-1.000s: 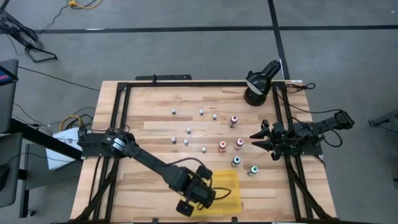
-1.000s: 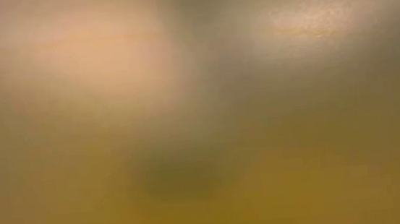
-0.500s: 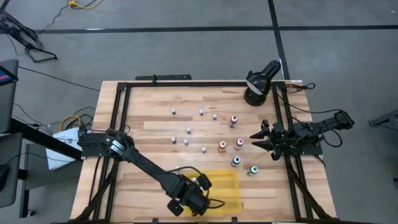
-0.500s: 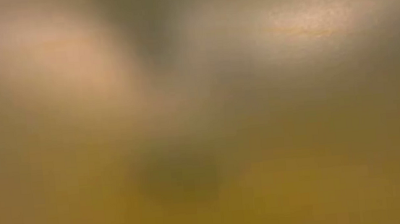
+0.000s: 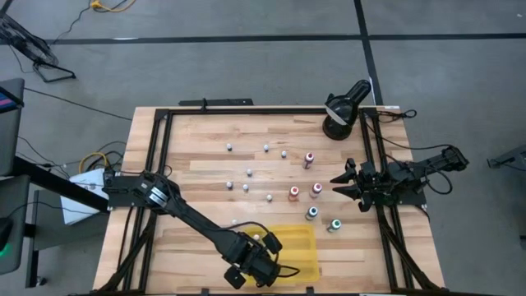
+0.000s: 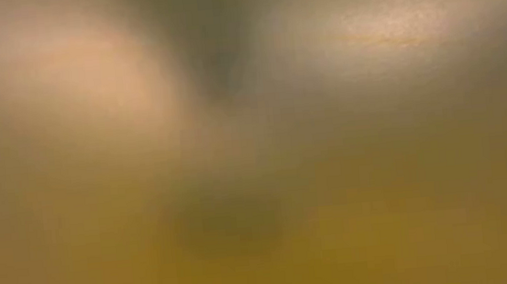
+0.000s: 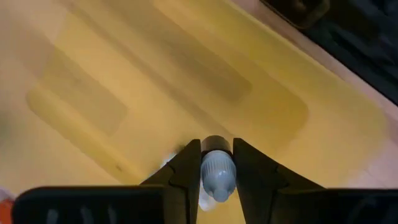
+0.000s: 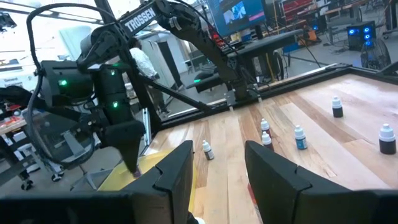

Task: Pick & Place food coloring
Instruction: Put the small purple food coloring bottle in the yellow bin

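Yellow tray (image 5: 300,247) at worktop's near edge: left gripper (image 7: 217,171) above it, nearly closed on white-capped food coloring bottle (image 7: 217,173). Lower slowly, release upright, well inside rim. Right gripper (image 8: 217,168) parked partly open, empty, right edge.

Bottles (image 5: 283,154) scattered mid-table, tray (image 5: 302,245) at the near edge, left end effector (image 5: 265,265) over it

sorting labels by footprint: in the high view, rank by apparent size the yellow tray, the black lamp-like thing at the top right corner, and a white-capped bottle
1. yellow tray
2. black lamp-like object
3. white-capped bottle, by far the smallest
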`<action>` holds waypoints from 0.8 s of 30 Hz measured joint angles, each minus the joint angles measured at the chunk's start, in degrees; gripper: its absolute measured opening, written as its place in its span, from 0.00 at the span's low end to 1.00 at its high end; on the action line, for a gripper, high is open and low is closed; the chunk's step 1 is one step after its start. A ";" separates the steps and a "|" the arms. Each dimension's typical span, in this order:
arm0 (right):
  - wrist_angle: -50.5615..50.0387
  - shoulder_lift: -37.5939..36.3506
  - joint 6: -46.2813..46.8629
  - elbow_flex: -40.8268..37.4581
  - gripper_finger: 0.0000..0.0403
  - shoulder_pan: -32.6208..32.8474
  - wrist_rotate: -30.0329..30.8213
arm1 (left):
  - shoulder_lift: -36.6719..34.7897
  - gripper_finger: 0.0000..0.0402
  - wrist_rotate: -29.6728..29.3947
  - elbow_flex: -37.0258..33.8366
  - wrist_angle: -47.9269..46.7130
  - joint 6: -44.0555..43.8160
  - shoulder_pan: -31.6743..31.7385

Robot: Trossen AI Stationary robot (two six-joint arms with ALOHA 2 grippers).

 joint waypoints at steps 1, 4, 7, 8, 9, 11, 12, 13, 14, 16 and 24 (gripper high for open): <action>0.01 0.00 0.00 -0.02 0.34 -0.02 0.01 | 0.19 0.18 -0.16 0.02 -0.13 -0.26 0.00; -0.01 0.04 0.00 0.00 0.34 0.00 0.00 | 0.83 0.18 0.11 0.92 -1.51 -1.21 0.09; -0.03 0.37 0.00 0.00 0.34 0.00 -0.01 | 1.80 0.18 0.10 2.24 -1.92 -3.00 0.30; 0.03 0.35 0.00 0.00 0.34 0.00 0.01 | 1.88 0.18 0.24 2.27 -2.48 -3.76 0.31; 0.13 0.43 0.00 0.00 0.34 0.00 0.07 | 2.26 0.18 0.30 2.40 -2.58 -4.39 0.40; -0.01 0.46 0.00 0.00 0.34 0.00 0.01 | 2.85 0.18 0.25 2.71 -2.75 -5.15 0.50; -0.01 0.42 0.00 -0.02 0.34 0.00 0.03 | 3.14 0.18 0.29 2.71 -3.15 -5.17 0.50; 0.03 0.52 0.00 -0.01 0.34 -0.01 0.03 | 3.61 0.18 0.79 2.80 -3.36 -5.26 0.51; 0.00 0.74 0.00 -0.02 0.34 0.00 0.00 | 4.08 0.18 1.34 2.97 -3.63 -5.47 0.55; 0.07 0.73 0.00 -0.01 0.34 0.00 0.00 | 5.02 0.18 2.11 3.12 -3.70 -5.66 0.39; 0.02 1.08 0.00 0.00 0.34 -0.01 -0.01 | 5.61 0.18 2.81 3.01 -4.96 -5.54 0.22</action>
